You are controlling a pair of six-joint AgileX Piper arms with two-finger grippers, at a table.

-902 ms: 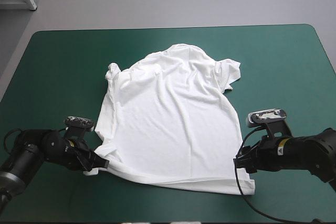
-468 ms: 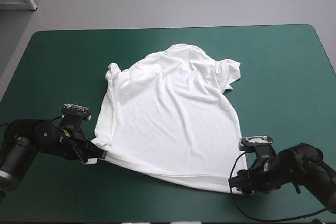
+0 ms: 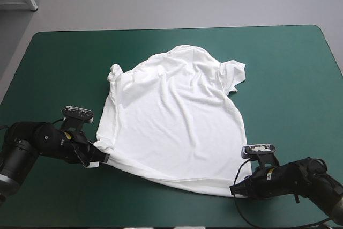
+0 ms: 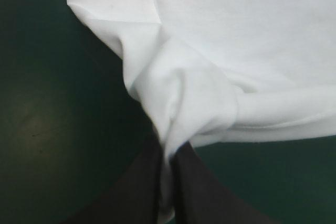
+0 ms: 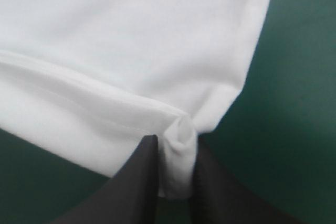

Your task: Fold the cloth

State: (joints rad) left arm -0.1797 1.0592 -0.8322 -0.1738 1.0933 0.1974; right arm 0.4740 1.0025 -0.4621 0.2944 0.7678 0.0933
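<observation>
Both arms lie low over the near part of the bench (image 3: 53, 68), and each one reaches inward from its own side. The left pincer (image 3: 99, 157) is almost closed and grips the near left hem corner of the white T-shirt (image 3: 177, 116); a bunched fold of cloth rises just ahead of its black fingers (image 4: 131, 198). The right pincer (image 3: 236, 190) is closing on the near right hem corner, with a small tuck of cloth between its tips. The T-shirt lies spread on the teal-green cover, ahead of both pincers and between them, with its collar on the far side.
</observation>
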